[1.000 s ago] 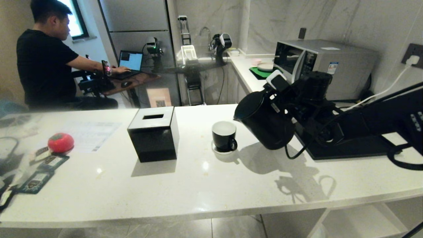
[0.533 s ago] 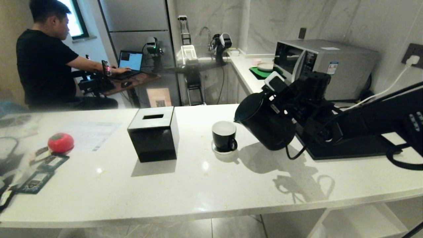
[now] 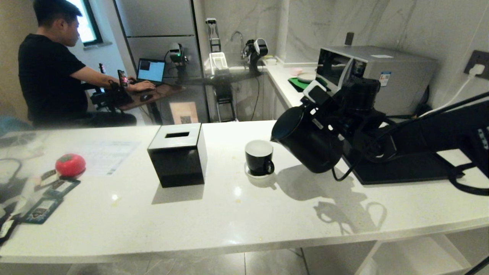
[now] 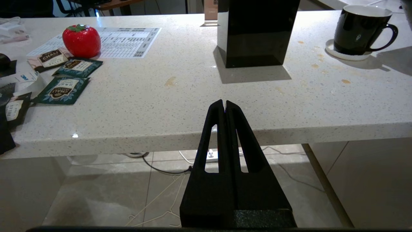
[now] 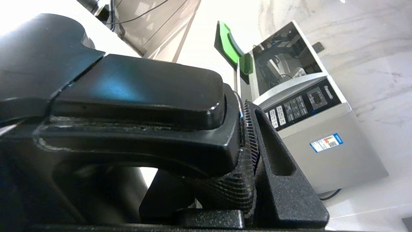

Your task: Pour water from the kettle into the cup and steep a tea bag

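My right gripper is shut on the loop handle of the black kettle, holding it above the counter and tilted left. Its spout hangs just above the right rim of the cup. I see no water stream. The black cup, white inside, stands on a small white saucer. In the right wrist view the handle fills the frame, pressed against one ribbed finger. My left gripper is parked shut in front of the counter's front edge. The cup shows far off in that view. The tea bags are the flat sachets far left.
A black tissue box stands left of the cup. A black tray lies under my right arm, with a microwave behind. A red tomato-shaped thing and flat dark sachets lie far left. A person sits at a desk beyond.
My right wrist has turned slightly and risen a touch; the kettle's bottom swung a little right while its spout stayed by the cup's rim. The left gripper has not moved.
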